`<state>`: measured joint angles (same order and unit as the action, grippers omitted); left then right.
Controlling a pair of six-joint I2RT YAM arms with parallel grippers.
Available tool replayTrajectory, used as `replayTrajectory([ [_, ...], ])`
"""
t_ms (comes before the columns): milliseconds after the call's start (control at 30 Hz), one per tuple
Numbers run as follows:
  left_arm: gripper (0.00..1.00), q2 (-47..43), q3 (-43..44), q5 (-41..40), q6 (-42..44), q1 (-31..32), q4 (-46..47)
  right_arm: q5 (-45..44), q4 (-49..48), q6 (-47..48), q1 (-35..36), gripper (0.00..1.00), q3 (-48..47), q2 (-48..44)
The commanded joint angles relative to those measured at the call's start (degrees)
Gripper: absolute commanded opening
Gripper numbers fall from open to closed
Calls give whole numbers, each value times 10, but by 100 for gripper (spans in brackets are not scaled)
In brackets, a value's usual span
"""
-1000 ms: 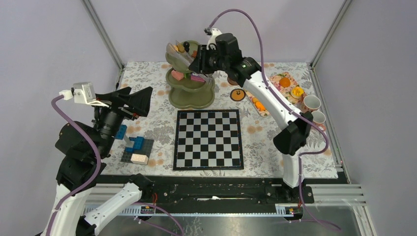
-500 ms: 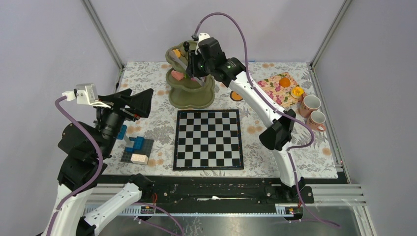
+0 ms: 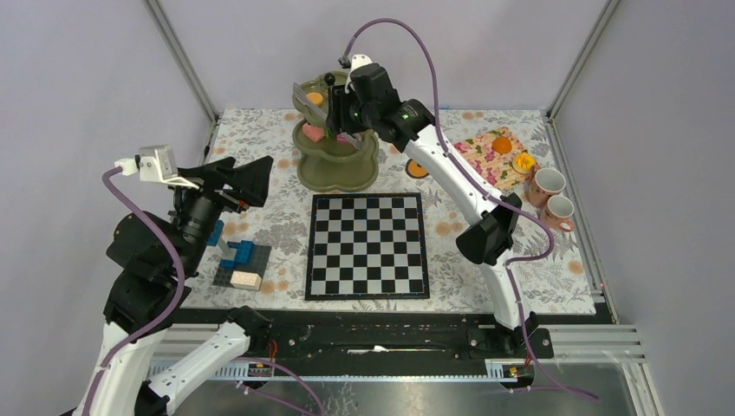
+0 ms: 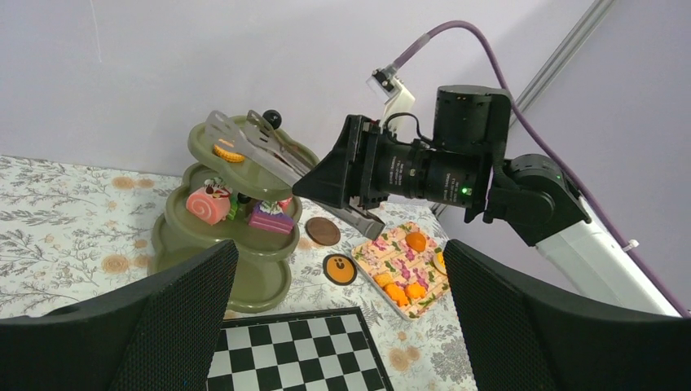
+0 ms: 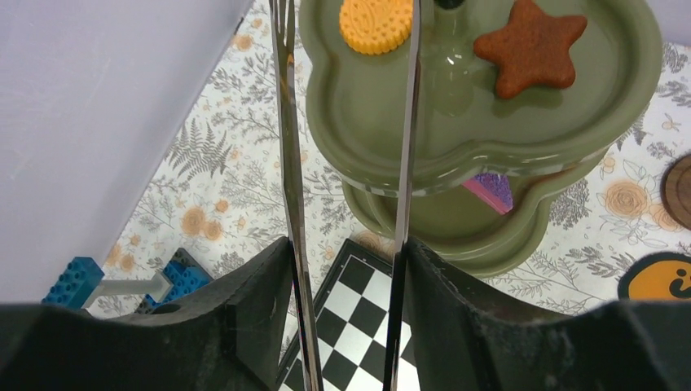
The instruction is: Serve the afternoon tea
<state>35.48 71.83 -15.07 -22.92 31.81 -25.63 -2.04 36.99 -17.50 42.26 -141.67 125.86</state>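
The olive-green three-tier stand point(image 3: 338, 169) stands at the back, behind the chessboard. My right gripper point(image 3: 347, 108) is part open around metal tongs point(image 5: 289, 163) and holds them over the top tier point(image 5: 489, 122). The tong arms stand apart, with an orange biscuit point(image 5: 376, 24) lying on the tier between their tips. A brown star pastry point(image 5: 530, 49) lies beside it. The middle tier holds a pink roll point(image 4: 208, 204) and a purple cake slice point(image 4: 271, 218). Two pink cups point(image 3: 548, 182) stand at the right. My left gripper point(image 3: 247, 178) is open and empty, raised at the left.
A floral tray point(image 3: 498, 156) with orange pastries lies right of the stand. Two round coasters point(image 4: 339, 269) lie between the stand and the tray. The chessboard point(image 3: 367, 244) fills the middle. Blue and beige blocks point(image 3: 236, 260) sit under my left arm.
My right arm has shifted slightly left and down with the tongs, still over the stand's top tier. The orange biscuit now shows on the top tier. The left arm barely moved.
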Motion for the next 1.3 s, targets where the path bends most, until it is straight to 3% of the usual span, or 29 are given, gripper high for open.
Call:
replayTrajectory([
  [0, 99, 9, -1, 0, -5, 2, 19, 10, -13, 6, -1, 57, -47, -13],
  [200, 99, 14, -7, 1, -7, 2, 23, 71, -8, -9, -1, 54, -23, -72],
  [333, 99, 18, -18, 3, -7, 1, 28, 68, -9, 0, -1, 50, 64, -154],
  [467, 99, 24, -31, 6, -8, 2, 36, 7, -29, 22, -1, 50, 220, -267],
  [600, 99, 32, -48, 10, -6, 2, 48, -77, -124, 35, -8, 49, 461, -424],
  [700, 99, 42, -57, 13, -3, 2, 56, -71, -156, -13, -69, 47, 613, -514],
  [833, 99, 56, -66, 21, -3, 2, 66, -68, -152, -49, -164, 48, 737, -593],
  [1000, 99, 64, -74, 37, -13, 2, 74, -132, -80, -63, -241, 49, 797, -589],
  [1267, 99, 71, -84, 45, -22, 2, 77, -107, -73, -182, -313, 49, 856, -567],
])
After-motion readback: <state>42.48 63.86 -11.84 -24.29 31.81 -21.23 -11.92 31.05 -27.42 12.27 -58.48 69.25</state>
